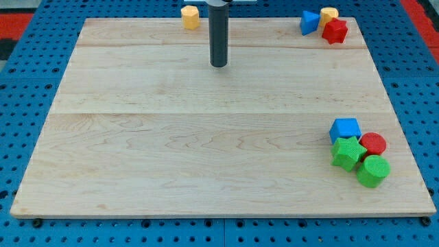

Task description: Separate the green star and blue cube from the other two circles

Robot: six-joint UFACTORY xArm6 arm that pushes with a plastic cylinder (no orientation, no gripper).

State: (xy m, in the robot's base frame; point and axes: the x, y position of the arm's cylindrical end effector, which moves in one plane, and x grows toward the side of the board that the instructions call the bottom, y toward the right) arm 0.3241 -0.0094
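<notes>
Green cylinder (373, 171) touching green star (348, 152), red cylinder; my tip (219, 65) well apart.

A pale wooden desk (206, 137) of joined planks with visible grain fills most of the view. Beneath and around it lies a blue perforated base panel (27, 103) dotted with regular dark holes. Red surfaces (17, 17) show at both top corners. Lighting is even and bright.
</notes>
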